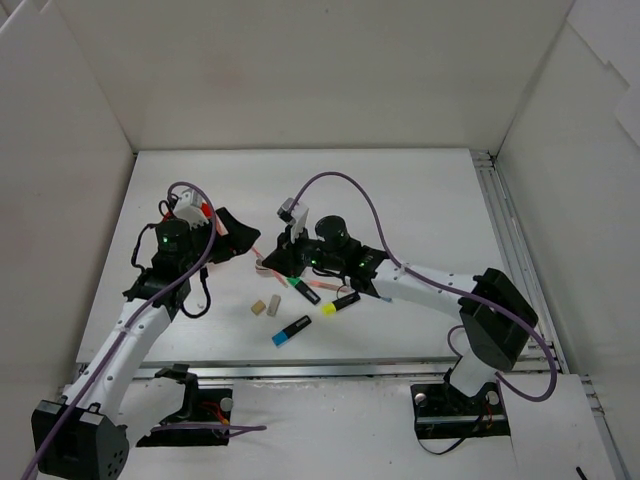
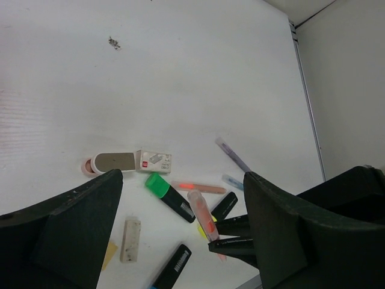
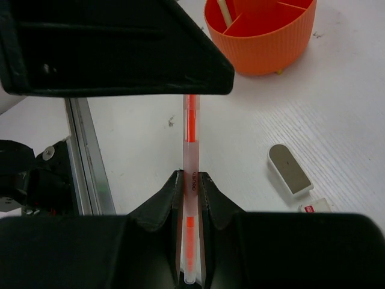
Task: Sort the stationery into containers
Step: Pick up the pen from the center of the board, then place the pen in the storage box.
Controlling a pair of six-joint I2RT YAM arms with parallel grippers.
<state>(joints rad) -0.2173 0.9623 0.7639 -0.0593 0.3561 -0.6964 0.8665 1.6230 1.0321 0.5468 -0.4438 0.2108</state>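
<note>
The stationery lies loose on the white table [image 2: 180, 72], in a cluster between the two arms. One piece is already taken up: a clear-barrelled pen with an orange core [image 3: 190, 132] is pinched between the fingers of the right gripper [image 3: 189, 180], clamped tight on the barrel. Its tip doesn't touch the table.

Besides that one I count three more pens: an orange one lying flat [image 2: 198, 186], a lilac one [image 2: 233, 155] and a pale blue one [image 2: 231, 180], those two out toward the far side of the cluster. There are three black highlighters: the green-ended one [image 2: 168, 195] just beside the flat orange pen, the yellow-ended one [image 1: 340, 303] and the blue-ended one [image 1: 291, 330] nearer the arm bases. Two small beige erasers [image 1: 258, 307] sit side by side close to the blue one. Two grey-white pieces lie end to end, a rounded one [image 3: 290, 170] and a little white box with a red label [image 3: 316, 208].

One orange-red round holder [image 3: 264, 48] stands apart from the cluster, its dividers showing and a pale stick leaning in one compartment.

The left gripper [image 2: 182, 176] hangs over the cluster with its fingers spread wide, gripping nothing.
</note>
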